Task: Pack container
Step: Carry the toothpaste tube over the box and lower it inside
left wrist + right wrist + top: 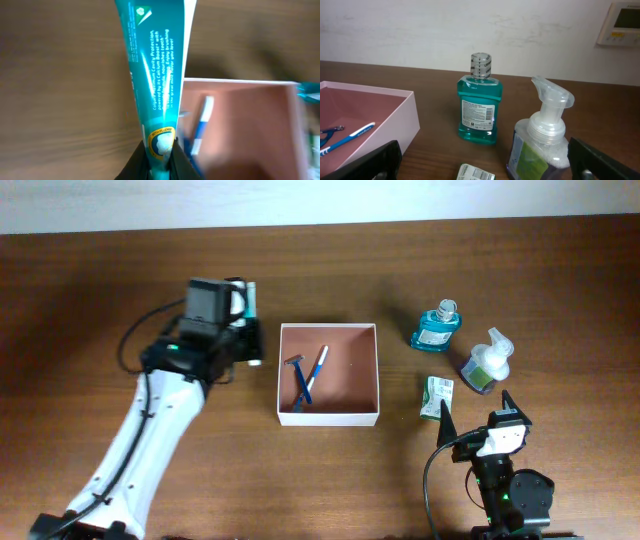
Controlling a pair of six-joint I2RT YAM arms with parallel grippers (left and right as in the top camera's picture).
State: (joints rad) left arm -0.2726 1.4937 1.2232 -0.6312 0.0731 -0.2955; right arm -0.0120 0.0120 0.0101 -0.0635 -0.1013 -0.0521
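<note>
My left gripper (160, 164) has its jaws clenched on a teal toothpaste tube (157, 75) just left of the container (329, 418), while my right gripper (477, 412) rests with jaws released.

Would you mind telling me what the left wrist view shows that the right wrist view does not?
Only the left wrist: a teal toothpaste tube clamped in the left gripper. Only the right wrist: a pump bottle. Both: a mouthwash bottle, a small packet and the container with a blue-and-white toothbrush inside.
</note>
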